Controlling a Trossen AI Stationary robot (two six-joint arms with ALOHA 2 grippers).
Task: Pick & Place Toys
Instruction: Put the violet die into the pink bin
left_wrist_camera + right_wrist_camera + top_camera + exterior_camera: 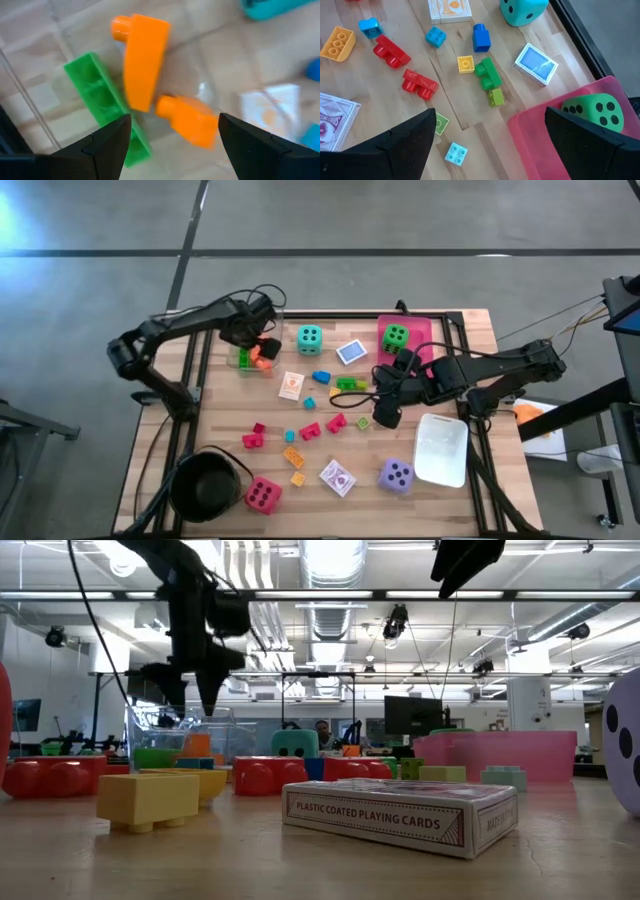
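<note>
Over clear tray, left tool open, empty

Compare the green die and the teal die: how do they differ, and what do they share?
Colour: the green die is green, the teal die teal. Place: the green die sits in the pink tray; the teal die rests on the bare table. Top face: both dice show four dots. Both are cubes with black dots.

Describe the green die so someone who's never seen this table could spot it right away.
Find the pink tray at the table's far right corner. The green die sits inside it. The other three dice lie on bare wood, and none of them is green.
</note>
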